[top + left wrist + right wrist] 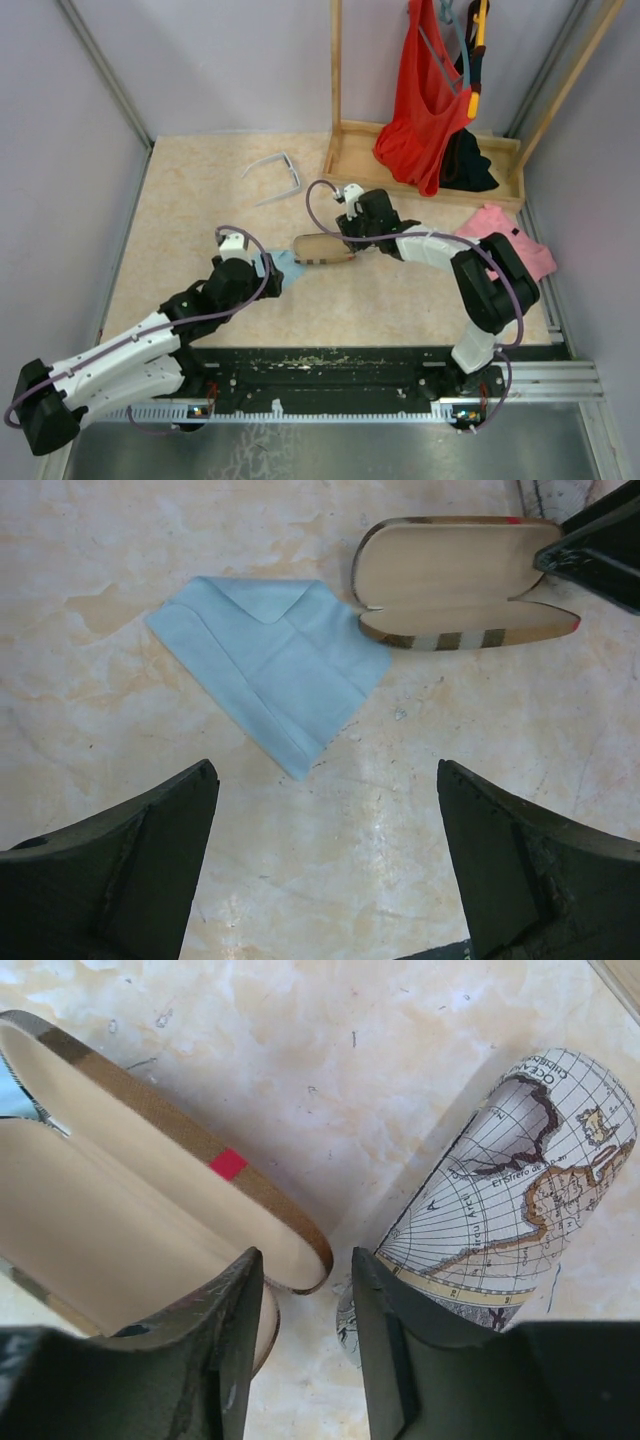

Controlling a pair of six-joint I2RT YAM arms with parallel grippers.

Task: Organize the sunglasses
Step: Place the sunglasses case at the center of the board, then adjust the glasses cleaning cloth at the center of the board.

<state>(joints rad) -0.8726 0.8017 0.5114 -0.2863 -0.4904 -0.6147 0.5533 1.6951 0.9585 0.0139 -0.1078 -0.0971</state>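
Bottom of left wrist frame: left gripper [325, 780], jaws wide apart, nothing held, light blue cloth [270, 660] higher in frame. In right wrist frame, right gripper [307, 1260] part-open astride rim of open brown-striped case [150, 1220], not pinching it; map-print case [520, 1180] at right. Top view: white-framed sunglasses [275, 175] upper left of centre, well apart from both grippers.

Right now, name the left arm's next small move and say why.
Probably reach the open left gripper toward the striped case: it lies open and empty, and the glasses lie loose on the table beyond it.
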